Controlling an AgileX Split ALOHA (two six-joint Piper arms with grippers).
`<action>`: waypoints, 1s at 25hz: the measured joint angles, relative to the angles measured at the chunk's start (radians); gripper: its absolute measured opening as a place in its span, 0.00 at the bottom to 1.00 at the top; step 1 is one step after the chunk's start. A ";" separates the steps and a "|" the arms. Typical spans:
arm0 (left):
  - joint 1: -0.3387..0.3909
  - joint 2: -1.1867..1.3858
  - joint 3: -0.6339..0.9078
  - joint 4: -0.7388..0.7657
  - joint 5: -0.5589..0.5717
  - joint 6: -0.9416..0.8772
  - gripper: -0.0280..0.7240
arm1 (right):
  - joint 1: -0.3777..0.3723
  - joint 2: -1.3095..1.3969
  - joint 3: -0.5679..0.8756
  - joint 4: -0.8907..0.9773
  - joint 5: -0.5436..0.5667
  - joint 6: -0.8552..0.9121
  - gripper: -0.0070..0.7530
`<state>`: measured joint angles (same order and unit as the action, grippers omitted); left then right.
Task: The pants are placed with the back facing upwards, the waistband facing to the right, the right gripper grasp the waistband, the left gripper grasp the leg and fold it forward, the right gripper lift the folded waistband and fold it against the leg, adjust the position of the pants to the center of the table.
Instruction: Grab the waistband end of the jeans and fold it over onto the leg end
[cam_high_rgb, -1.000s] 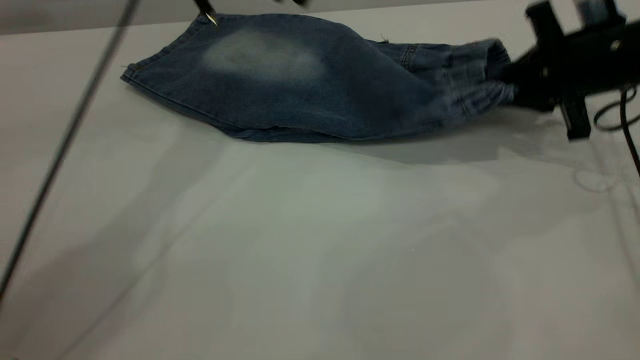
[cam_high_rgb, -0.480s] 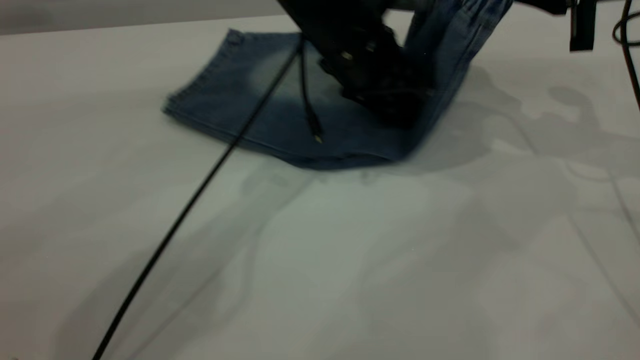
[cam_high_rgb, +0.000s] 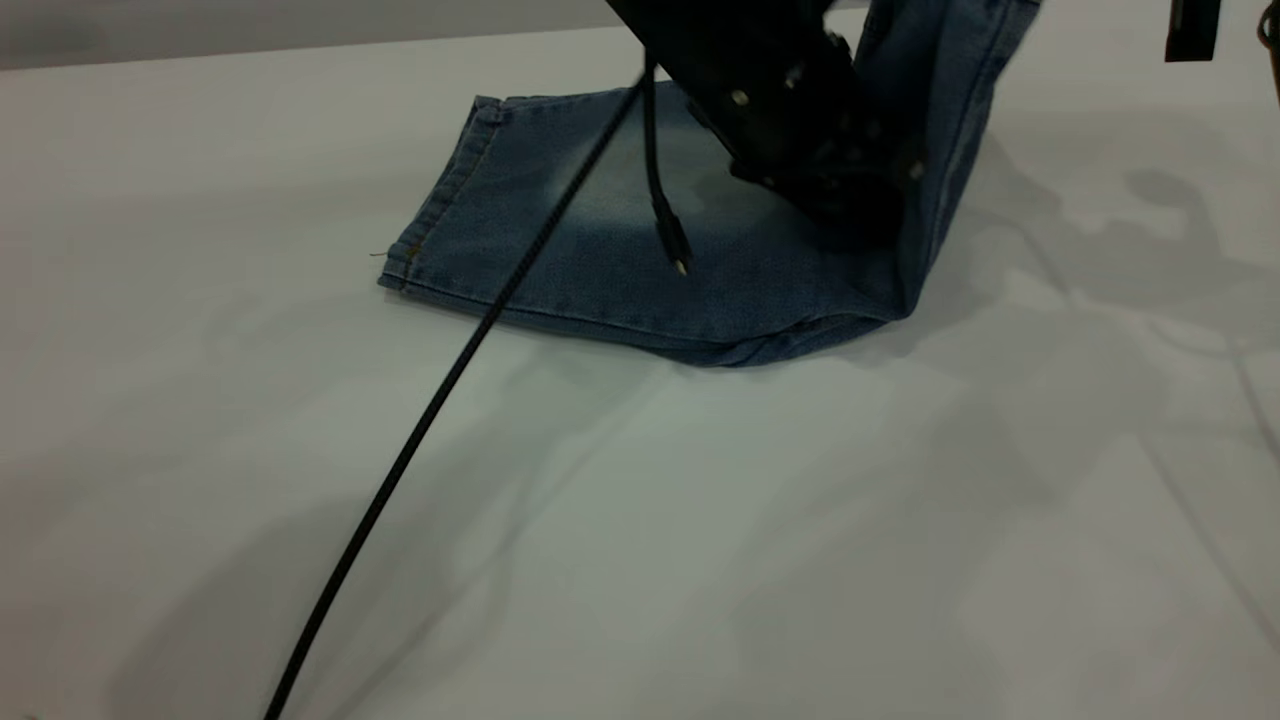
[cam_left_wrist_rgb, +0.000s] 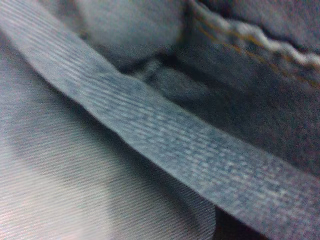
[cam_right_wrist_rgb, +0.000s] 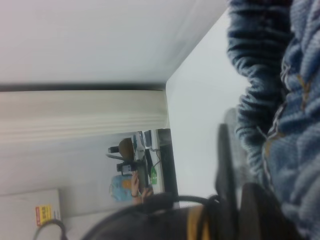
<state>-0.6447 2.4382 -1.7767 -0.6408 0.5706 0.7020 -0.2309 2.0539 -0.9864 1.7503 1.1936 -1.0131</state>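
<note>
Pants (cam_high_rgb: 640, 270) on pale table (cam_high_rgb: 700, 520)

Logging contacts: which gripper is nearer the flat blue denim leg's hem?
Left. The left gripper presses mid-shorts beside the fold; the right gripper holds the gathered waistband raised, out of the exterior view.

no text, brand or number can be read anywhere; a small yellow label (cam_right_wrist_rgb: 43, 214) is seen on a pale box in the background of the right wrist view, but its print cannot be made out; no lettering is shown on the denim of the pants (cam_high_rgb: 620, 250).
</note>
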 joint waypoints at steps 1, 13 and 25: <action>0.009 -0.007 0.000 0.010 0.005 0.000 0.49 | 0.000 0.000 0.000 -0.001 0.000 -0.004 0.10; 0.144 -0.050 -0.001 0.296 0.109 -0.104 0.49 | -0.001 0.001 -0.016 -0.009 0.030 -0.016 0.10; 0.083 0.039 0.000 0.248 0.049 -0.116 0.49 | 0.002 -0.013 -0.079 -0.010 0.028 -0.010 0.10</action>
<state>-0.5617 2.4776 -1.7765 -0.3932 0.6192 0.5859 -0.2287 2.0413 -1.0655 1.7407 1.2217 -1.0232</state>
